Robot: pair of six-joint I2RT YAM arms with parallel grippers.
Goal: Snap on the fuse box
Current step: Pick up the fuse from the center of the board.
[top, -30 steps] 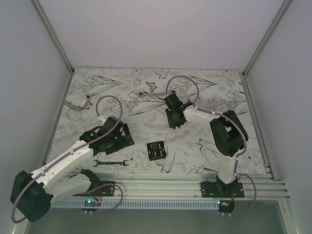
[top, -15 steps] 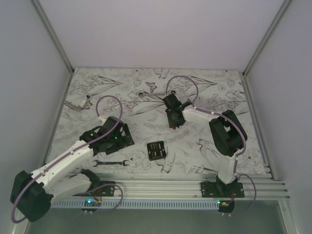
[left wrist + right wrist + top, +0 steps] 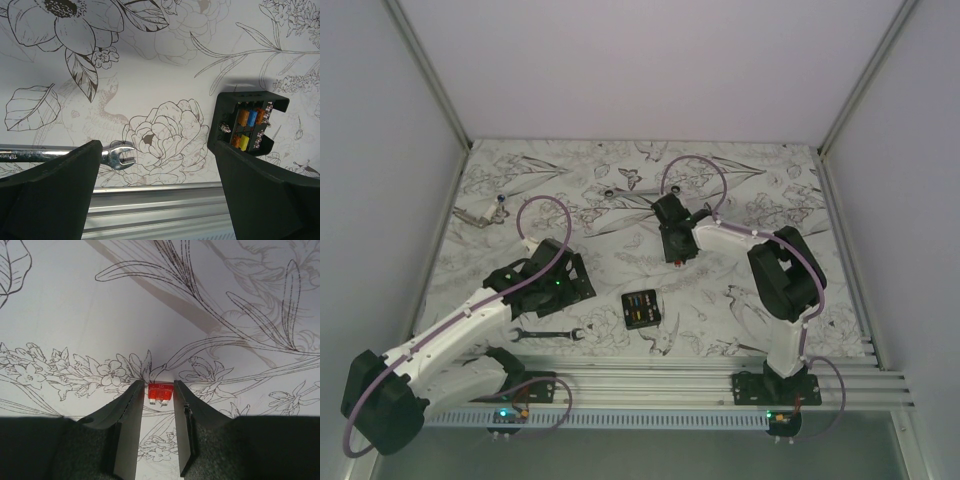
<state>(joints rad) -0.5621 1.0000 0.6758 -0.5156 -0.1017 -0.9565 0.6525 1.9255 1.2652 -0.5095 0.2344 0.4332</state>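
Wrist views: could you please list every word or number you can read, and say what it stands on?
Wrench: a stamped mark on the shank, too blurred to read.
Red fuse between the right fingers: a faint mark on top, too small to read.
Fuse box: none.

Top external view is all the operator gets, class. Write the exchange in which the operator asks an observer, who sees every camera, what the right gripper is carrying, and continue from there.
Observer: The right gripper pinches a small red fuse between its fingertips, with the fuse's prongs pointing away from the wrist camera.
Operator: What is inside the fuse box?
Observer: The fuse box has no lid on it. Orange, blue and yellow fuses sit inside, with silver screws beside them.
Operator: And the left gripper?
Observer: The left gripper is open and empty. The wrench lies on the table by one finger.
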